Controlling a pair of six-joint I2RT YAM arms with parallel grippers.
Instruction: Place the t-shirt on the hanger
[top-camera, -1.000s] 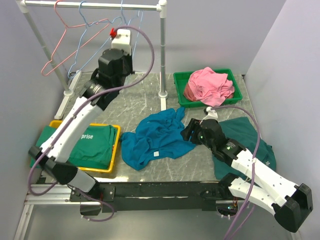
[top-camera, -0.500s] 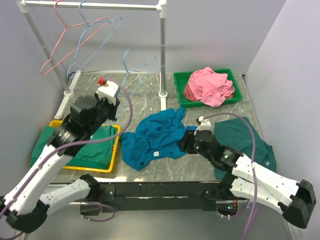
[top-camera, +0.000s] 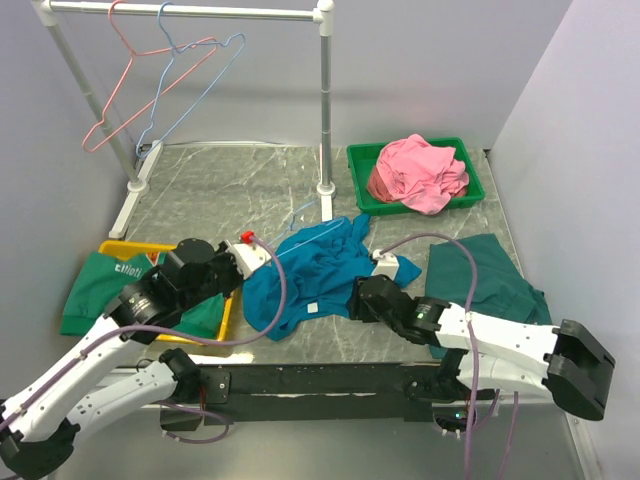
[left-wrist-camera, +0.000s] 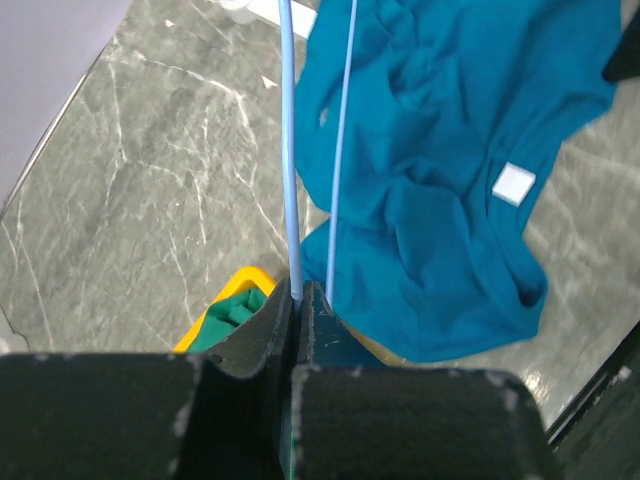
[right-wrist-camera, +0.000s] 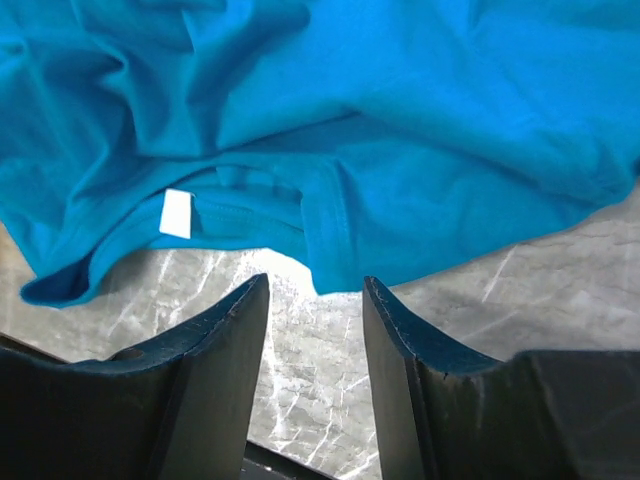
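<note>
Left gripper (left-wrist-camera: 297, 298) pinches the hanger (left-wrist-camera: 289, 150) by its thin wire, which could swivel. Right gripper (right-wrist-camera: 308, 300), wide open at the shirt (right-wrist-camera: 400, 120) edge, might grab both layers.

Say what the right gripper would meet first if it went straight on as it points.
Probably the t-shirt, whose edge lies just ahead of the right gripper, jaws open; depth is unclear, so the table might come first.
</note>
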